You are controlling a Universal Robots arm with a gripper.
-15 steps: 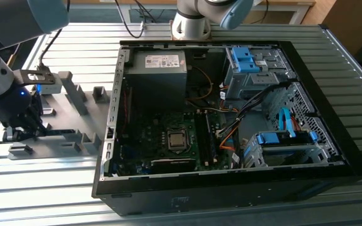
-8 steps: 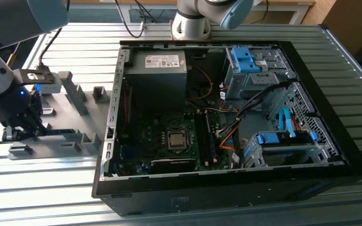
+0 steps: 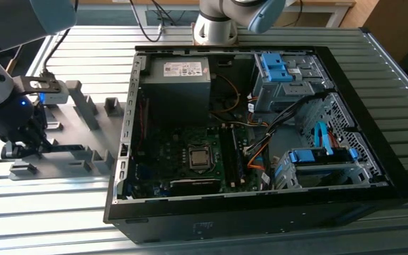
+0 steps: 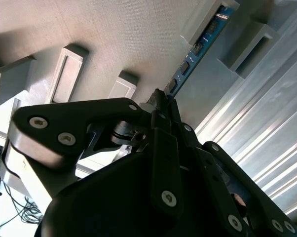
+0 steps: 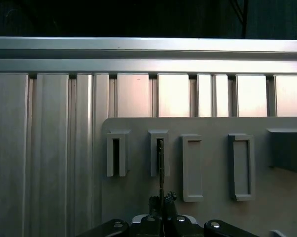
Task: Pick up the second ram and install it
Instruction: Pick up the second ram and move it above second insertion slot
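Clamping the near end of the second ram (image 4: 197, 48), the hand (image 4: 162, 100) is closed tight against both board faces. Ahead of the hand, the stick's far end sits in a grey holder block (image 5: 152, 153). Keep any pull straight along the slot, without twist, to avoid binding. Well beyond, the computer case (image 3: 261, 212) stands open on the table (image 3: 48, 212).

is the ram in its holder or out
In: the ram stands on edge, its far end in a grey holder slot.
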